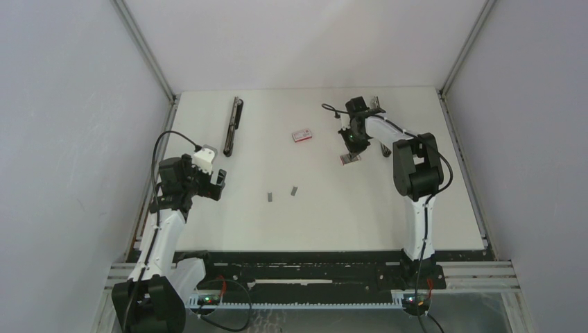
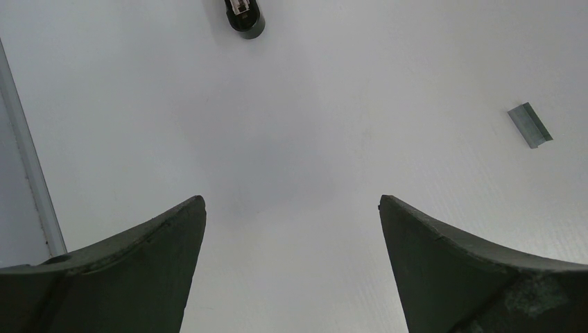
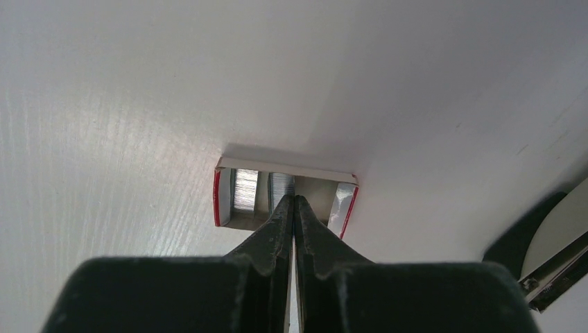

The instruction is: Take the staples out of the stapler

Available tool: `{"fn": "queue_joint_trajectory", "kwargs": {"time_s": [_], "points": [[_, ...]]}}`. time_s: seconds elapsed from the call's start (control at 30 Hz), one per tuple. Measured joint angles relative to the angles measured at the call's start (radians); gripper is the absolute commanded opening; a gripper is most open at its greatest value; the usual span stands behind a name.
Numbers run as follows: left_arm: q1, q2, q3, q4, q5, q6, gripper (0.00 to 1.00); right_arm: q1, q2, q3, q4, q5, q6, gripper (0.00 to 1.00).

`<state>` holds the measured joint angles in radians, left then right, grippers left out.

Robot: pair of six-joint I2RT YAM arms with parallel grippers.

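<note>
At the left edge of the white tabletop (image 1: 326, 229), the left pincer (image 1: 218, 184) is held well above the surface, its fingers spread as wide as they go and nothing gripped between them; in the left wrist view the same pincer (image 2: 291, 201) is seen with only bare tabletop in the gap. Just beyond it, toward the far side, the black stapler (image 1: 232, 126) is laid flat and folded open into one long thin line; only its near end (image 2: 244, 17) is caught at the top of the left wrist view. Nearer the middle, two short grey strips of staples (image 1: 270, 196) are laid loose on the tabletop, just beside each other but apart, the right-hand strip (image 1: 295, 190) slightly farther back; one strip (image 2: 530, 125) is seen well off to the right of the open fingers. Farther back, a small red-and-white box (image 1: 301, 135) is set by itself. To its right, a small open tray (image 1: 351, 160) with red sides is placed; silvery strips (image 3: 246, 189) are seen inside it. The right pincer (image 1: 351, 147) is pointed down over this tray; its fingers are pressed fully together, with the tips (image 3: 292, 199) at the tray's middle; whether a strip is pinched cannot be told.
</note>
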<state>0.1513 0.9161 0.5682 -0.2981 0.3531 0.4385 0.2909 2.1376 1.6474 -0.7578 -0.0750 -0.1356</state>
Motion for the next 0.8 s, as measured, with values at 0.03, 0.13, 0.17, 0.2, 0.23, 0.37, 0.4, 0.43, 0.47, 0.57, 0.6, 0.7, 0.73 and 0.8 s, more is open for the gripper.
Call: {"fn": "queue_joint_trajectory", "kwargs": {"time_s": [0.03,0.13,0.17,0.2,0.23,0.37,0.4,0.43,0.47,0.57,0.6,0.7,0.73,0.8], "points": [[0.0,0.0,0.0,0.0,0.0,0.0,1.0,0.001,0.003,0.0,0.0,0.0,0.001,0.0],[0.0,0.0,0.0,0.0,0.0,0.0,1.0,0.003,0.01,0.0,0.0,0.0,0.002,0.0],[0.0,0.0,0.0,0.0,0.0,0.0,1.0,0.004,0.012,0.0,0.0,0.001,0.003,0.0],[0.0,0.0,0.0,0.0,0.0,0.0,1.0,0.005,0.013,0.0,0.0,0.001,0.003,0.0],[0.0,0.0,0.0,0.0,0.0,0.0,1.0,0.006,0.013,0.0,0.0,0.003,0.003,0.0],[0.0,0.0,0.0,0.0,0.0,0.0,1.0,0.01,0.013,0.0,0.0,0.003,0.005,0.04],[0.0,0.0,0.0,0.0,0.0,0.0,1.0,0.011,0.013,0.0,0.0,0.004,0.005,0.05],[0.0,0.0,0.0,0.0,0.001,0.0,1.0,0.011,0.013,0.0,0.0,0.004,0.006,0.06],[0.0,0.0,0.0,0.0,0.001,0.0,1.0,0.012,0.013,0.0,0.0,0.004,0.006,0.07],[0.0,0.0,0.0,0.0,0.002,0.0,1.0,0.012,0.013,0.0,0.0,0.004,0.006,0.08],[0.0,0.0,0.0,0.0,0.002,0.0,1.0,0.012,0.013,0.0,0.0,0.004,0.006,0.08],[0.002,0.0,0.0,0.0,0.002,0.0,1.0,0.012,0.013,0.0,-0.001,0.004,0.007,0.09],[0.002,0.0,0.0,0.0,0.002,0.0,1.0,0.012,0.013,0.0,-0.001,0.004,0.009,0.1],[0.002,0.0,0.0,0.0,0.002,0.0,1.0,0.012,0.013,0.0,-0.002,0.003,0.013,0.13]]}}
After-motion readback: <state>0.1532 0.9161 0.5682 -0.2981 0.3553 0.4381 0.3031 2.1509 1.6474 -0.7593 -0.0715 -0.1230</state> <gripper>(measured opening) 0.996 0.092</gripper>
